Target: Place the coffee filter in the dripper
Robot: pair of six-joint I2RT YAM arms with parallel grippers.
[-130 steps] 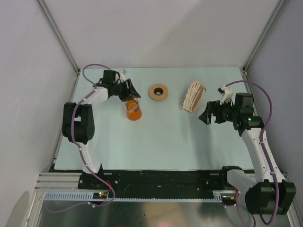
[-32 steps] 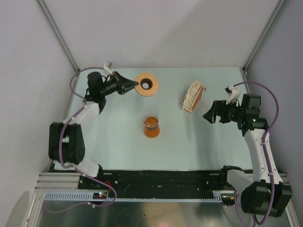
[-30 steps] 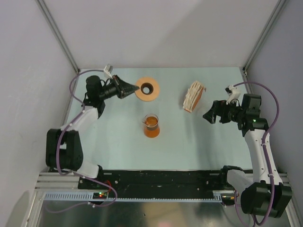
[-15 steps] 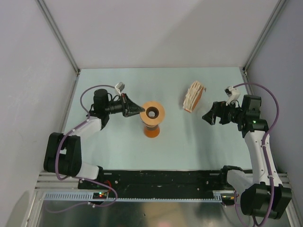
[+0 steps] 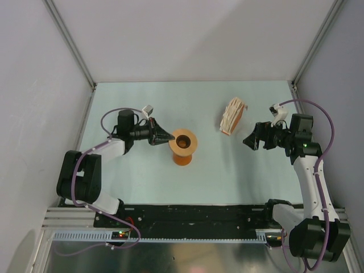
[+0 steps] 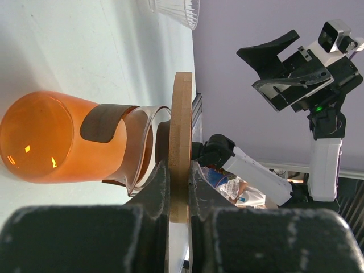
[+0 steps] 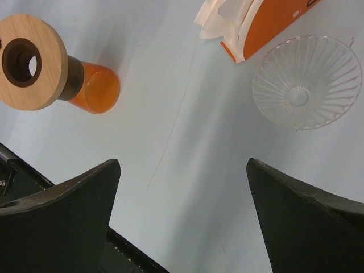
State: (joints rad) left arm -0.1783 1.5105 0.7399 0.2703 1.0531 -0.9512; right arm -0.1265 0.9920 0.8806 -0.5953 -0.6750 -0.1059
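Left fingers (image 5: 166, 138) are clamped on the wooden ring for the dripper (image 5: 183, 142), which is held on top of the orange beaker (image 6: 40, 145), so it looks like setup is being finished. Right of the beaker, the filter stack (image 5: 233, 115) sits untouched, and no single coffee filter can be made out. Further right, the right fingers (image 5: 249, 140) are spread wide and empty. The clear dripper needs to be set in the ring next.

White arms (image 5: 311, 170), black joints (image 5: 85, 177), purple cables (image 5: 332, 131)

No legible text; cut-off dark marks on orange packet (image 7: 273, 23)
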